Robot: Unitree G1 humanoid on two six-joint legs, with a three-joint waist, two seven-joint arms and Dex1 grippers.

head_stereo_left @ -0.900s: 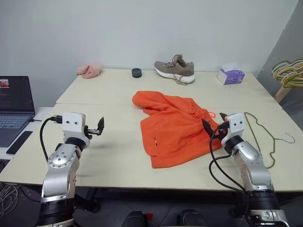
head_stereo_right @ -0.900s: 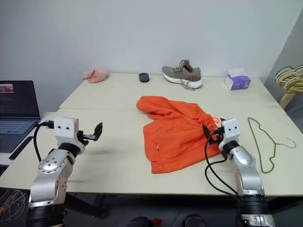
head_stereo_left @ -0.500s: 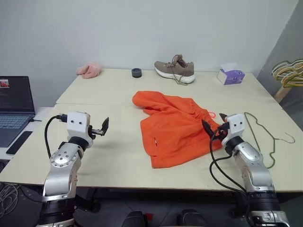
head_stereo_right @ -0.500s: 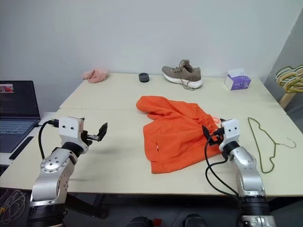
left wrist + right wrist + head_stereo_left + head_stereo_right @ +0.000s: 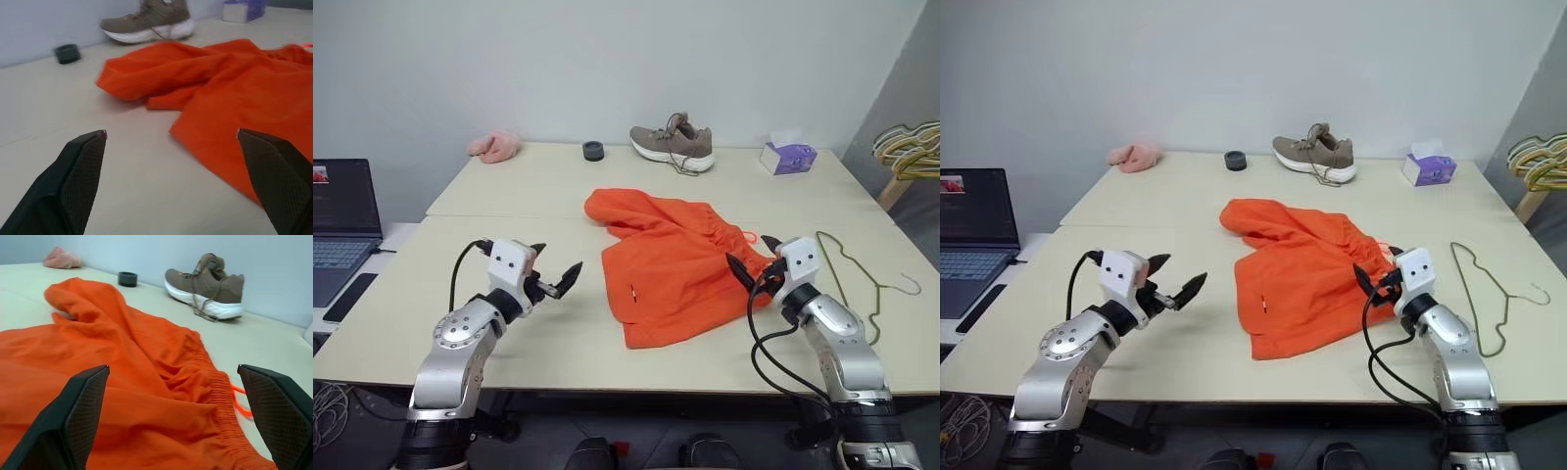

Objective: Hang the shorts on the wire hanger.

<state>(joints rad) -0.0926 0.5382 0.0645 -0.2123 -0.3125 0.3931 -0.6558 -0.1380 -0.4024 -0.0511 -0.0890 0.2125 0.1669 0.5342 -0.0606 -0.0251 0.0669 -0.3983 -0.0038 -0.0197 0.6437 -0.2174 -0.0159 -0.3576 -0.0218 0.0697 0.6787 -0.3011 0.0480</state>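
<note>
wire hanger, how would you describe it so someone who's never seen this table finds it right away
Start at the cream table and find the big orange shorts in its middle. The wire hanger lies flat on the tabletop just to their right, beyond the right gripper. It is one thin olive-green wire triangle with a hook, unlike the thicker coloured hangers bunched off the table's far right.

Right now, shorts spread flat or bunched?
Partly bunched. The shorts lie on the table, rumpled, with one leg folded into a heap at the far end.
</note>
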